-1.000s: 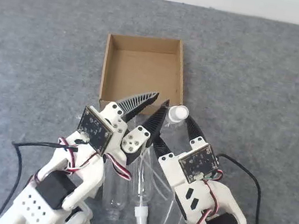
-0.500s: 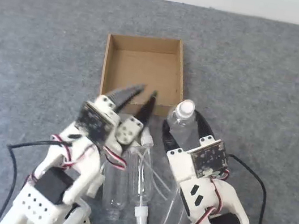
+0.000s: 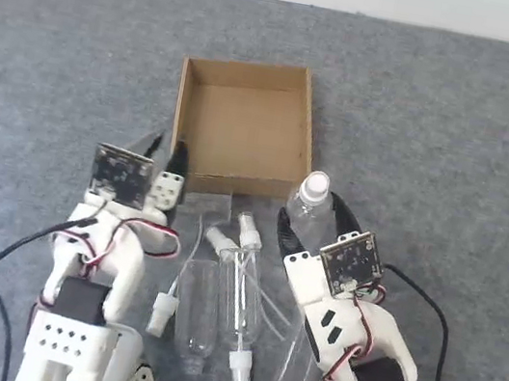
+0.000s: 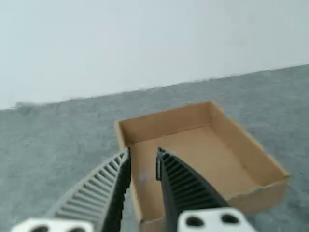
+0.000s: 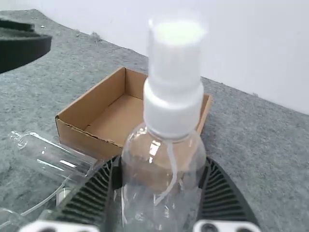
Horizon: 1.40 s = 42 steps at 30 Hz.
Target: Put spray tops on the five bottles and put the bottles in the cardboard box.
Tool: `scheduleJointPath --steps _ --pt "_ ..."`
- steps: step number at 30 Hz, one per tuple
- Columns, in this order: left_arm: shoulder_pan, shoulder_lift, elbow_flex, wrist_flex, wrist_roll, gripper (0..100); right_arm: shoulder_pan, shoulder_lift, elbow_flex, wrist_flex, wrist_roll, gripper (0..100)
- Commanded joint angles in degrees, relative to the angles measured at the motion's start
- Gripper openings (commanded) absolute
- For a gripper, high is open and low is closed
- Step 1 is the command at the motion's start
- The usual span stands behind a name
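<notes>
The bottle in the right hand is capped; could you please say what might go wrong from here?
The bottle, gripped by its body in the right hand, may slip or tilt. Its base could catch the near wall of the cardboard box and shove it. The left hand by the box's corner could collide.

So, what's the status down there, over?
Right gripper shut on spray-topped bottle, upright, just short of the cardboard box. Left gripper nearly shut, holding nothing, by box's near left corner. Other bottles lying between the arms.
</notes>
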Motion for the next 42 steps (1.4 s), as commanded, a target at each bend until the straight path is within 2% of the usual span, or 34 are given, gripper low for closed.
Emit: scheduleJointPath --steps 1,7,15,28,36,42 --pt "-5.80 -1.41 1.19 -1.32 -0.44 8 0.92 -1.10 -0.79 -1.45 -0.44 1.7" --pt "-10.55 -1.41 5.32 -1.32 -0.62 8 0.92 -1.10 0.62 -1.89 -0.35 1.7" --pt "-10.64 -1.41 12.79 -1.76 -0.70 8 0.92 -1.10 0.62 -1.89 -0.44 1.7" --pt "-10.81 -1.05 14.20 -1.23 -0.70 8 0.92 -1.10 0.70 -1.80 -0.44 1.7" --pt "-10.46 -1.32 14.29 10.99 -0.35 8 0.92 -1.10 0.70 -1.80 -0.44 1.7" --pt "-10.81 -1.41 14.29 11.78 -0.44 8 0.92 -1.10 0.70 -1.71 -0.44 1.7"
